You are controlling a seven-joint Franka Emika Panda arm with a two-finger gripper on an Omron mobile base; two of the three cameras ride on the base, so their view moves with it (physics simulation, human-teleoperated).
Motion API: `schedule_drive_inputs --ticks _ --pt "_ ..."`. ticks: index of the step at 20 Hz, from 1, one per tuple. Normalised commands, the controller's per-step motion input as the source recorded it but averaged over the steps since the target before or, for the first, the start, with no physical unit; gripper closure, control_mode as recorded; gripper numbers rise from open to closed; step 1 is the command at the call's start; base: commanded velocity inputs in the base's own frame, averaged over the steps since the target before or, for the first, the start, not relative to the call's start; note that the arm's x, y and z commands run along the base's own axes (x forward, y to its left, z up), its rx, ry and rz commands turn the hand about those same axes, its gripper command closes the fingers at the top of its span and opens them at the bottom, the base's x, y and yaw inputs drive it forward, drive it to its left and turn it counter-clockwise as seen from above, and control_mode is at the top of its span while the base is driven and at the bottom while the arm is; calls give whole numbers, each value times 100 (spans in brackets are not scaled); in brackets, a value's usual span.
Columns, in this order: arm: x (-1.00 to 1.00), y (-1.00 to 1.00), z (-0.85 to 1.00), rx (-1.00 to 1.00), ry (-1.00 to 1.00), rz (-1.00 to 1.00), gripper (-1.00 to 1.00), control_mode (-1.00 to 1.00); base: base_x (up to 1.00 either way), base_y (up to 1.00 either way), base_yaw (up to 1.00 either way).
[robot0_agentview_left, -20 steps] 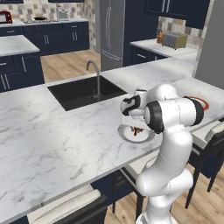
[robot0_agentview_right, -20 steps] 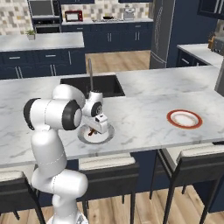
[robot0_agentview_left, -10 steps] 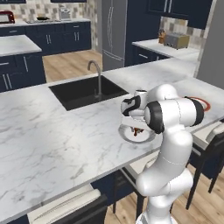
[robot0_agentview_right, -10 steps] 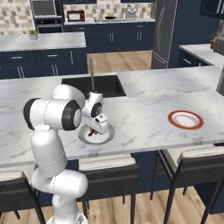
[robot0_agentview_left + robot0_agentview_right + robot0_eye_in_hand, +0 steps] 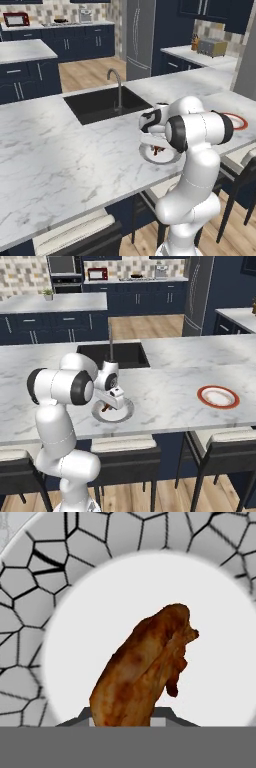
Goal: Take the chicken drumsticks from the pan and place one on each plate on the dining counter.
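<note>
My gripper (image 5: pixel 157 144) hangs low over the grey-rimmed plate (image 5: pixel 145 154) on the dining counter (image 5: pixel 60 155), shut on a chicken drumstick (image 5: pixel 158 149). In the hand view the orange-brown drumstick (image 5: pixel 142 672) rises from between the fingertips (image 5: pixel 167 716), over the plate's white centre, with the crackled grey rim (image 5: pixel 30 577) around it. From the right base view, the gripper (image 5: pixel 112 403) holds the drumstick (image 5: pixel 104 408) just over that plate (image 5: pixel 128 407). The red-orange-rimmed plate (image 5: pixel 202 392) lies bare to the right; my arm partly hides this second plate (image 5: pixel 243 122) in the left base view. The pan is on the far stovetop.
An inset black sink (image 5: pixel 102 102) with a faucet (image 5: pixel 118 85) lies just behind the grey-rimmed plate. Cushioned stools (image 5: pixel 125 445) stand along the counter's near edge. A second counter (image 5: pixel 50 303) and a tall fridge (image 5: pixel 197 291) stand farther back.
</note>
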Motion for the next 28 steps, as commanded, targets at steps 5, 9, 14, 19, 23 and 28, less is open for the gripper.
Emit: schedule_drive_inputs --ticks 5,9,14,19,23,28 --pt "0 0 0 0 0 0 100 100 -2 0 0" --pt "0 0 0 0 0 0 100 100 0 0 0" --pt "0 0 0 0 0 0 100 100 -1 0 0" --pt "0 0 0 0 0 0 100 100 0 0 0" --pt "0 0 0 0 0 0 100 100 0 0 0" --pt "0 -9 0 0 -1 0 100 -100 0 0 0"
